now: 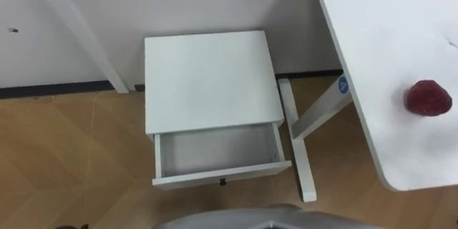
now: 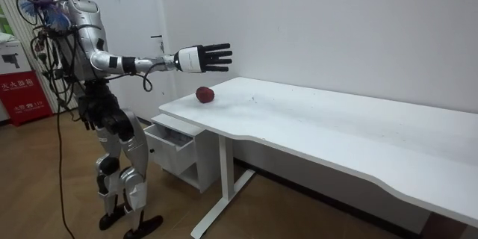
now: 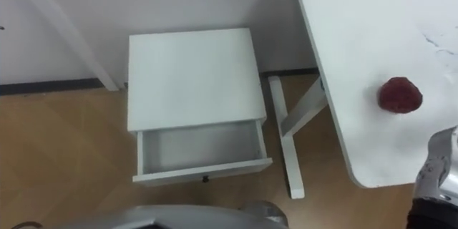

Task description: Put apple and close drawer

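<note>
My right hand [image 2: 196, 59], fingers straight and holding nothing, hovers over the table [image 2: 314, 116], and the apple [image 2: 205, 94] rests on it seemingly just below my palm, with the open drawer [image 1: 218, 152] down to its left.

A white table [image 1: 386, 57] carries a dark red apple [image 1: 429, 98] near its end edge. On the wooden floor [image 1: 71, 157], beside the table's foot, a small white cabinet [image 1: 207, 79] stands against the wall, its drawer [image 1: 218, 150] pulled open
</note>
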### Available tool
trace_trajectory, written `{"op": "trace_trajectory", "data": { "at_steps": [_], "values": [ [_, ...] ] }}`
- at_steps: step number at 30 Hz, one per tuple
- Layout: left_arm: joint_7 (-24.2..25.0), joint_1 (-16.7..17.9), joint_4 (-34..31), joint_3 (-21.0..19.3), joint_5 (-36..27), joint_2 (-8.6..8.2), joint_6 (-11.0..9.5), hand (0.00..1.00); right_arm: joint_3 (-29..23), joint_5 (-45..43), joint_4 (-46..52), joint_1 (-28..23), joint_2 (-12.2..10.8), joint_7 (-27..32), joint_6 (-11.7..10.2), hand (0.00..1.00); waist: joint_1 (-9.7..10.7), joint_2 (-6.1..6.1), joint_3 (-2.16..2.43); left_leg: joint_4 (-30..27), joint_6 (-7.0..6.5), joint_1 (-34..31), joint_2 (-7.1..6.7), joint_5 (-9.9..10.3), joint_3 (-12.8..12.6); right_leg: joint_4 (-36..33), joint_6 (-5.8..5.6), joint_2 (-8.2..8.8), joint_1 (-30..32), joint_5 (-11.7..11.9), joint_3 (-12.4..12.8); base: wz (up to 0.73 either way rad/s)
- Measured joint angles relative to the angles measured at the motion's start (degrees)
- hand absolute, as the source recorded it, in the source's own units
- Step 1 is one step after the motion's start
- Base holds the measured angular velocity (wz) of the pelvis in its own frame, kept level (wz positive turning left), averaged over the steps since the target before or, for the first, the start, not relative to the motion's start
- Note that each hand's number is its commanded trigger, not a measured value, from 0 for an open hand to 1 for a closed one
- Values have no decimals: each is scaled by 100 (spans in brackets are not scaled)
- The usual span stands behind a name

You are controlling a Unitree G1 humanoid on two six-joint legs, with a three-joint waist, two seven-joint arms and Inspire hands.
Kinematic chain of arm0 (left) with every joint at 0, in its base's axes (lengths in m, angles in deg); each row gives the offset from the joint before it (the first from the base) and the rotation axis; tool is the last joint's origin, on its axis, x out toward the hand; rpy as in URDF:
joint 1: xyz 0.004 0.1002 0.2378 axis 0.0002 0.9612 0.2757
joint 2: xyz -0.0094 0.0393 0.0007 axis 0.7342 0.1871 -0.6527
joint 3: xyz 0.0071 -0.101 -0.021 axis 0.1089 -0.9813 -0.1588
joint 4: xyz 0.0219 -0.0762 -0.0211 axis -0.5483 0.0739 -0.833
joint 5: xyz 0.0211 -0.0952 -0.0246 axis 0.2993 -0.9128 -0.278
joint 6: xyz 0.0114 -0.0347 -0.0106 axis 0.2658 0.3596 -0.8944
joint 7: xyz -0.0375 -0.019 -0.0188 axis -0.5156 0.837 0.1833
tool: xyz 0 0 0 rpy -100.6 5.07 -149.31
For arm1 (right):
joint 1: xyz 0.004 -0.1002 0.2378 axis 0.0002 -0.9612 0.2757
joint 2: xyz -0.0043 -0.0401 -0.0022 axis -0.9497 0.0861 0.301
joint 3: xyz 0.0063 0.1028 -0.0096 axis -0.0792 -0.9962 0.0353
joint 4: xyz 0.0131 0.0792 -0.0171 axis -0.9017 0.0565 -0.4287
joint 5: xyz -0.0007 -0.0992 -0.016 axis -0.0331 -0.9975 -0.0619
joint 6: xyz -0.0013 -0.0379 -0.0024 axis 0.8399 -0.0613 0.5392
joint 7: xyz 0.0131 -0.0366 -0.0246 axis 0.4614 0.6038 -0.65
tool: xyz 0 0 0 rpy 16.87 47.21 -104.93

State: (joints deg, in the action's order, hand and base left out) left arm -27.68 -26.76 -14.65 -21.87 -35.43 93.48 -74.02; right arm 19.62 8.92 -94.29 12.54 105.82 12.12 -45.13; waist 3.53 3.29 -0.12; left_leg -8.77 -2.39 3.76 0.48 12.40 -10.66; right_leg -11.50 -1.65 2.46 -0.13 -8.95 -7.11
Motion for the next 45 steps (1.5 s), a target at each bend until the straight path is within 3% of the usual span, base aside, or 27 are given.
{"op": "trace_trajectory", "data": {
  "at_steps": [6, 15, 31, 38, 45],
  "values": [
    [2, 16, -96, 20, 3, 8, -1, 0, 382, -634, -5, -9, 1, -249, 17, 0, -65, 0, -3, 7, 0, -3, 9, 0, 1, 2, 0, 3, 4, 0, -36, 0],
    [34, 54, -128, 12, 8, 49, -19, 0, 522, -1226, -323, -174, 0, -711, 115, 0, -105, 34, 14, 11, 0, 3, 8, 0, 4, 2, 0, 11, -3, 0, -92, 0],
    [51, 119, -121, 15, 14, 71, -110, 0, 881, -1225, -1204, -307, -12, -1578, 118, 0, -211, -1, 7, 5, 0, 39, -1, 0, 48, 41, 0, 31, -99, 1, -188, 1],
    [122, 125, -121, 15, 7, 72, -162, 0, 892, -1227, -1204, -369, -12, -1692, 117, 0, -221, -38, 9, 6, 1, 49, -1, 1, 76, 89, 0, 33, -146, 1, -240, 3],
    [120, 135, -127, 30, 9, 75, -217, 0, 1260, -1707, -1255, -511, -18, -1755, 112, 0, -220, -89, 10, 16, 2, 80, -4, 2, 121, 98, -1, 30, -187, 1, -242, 2]
  ]
}}
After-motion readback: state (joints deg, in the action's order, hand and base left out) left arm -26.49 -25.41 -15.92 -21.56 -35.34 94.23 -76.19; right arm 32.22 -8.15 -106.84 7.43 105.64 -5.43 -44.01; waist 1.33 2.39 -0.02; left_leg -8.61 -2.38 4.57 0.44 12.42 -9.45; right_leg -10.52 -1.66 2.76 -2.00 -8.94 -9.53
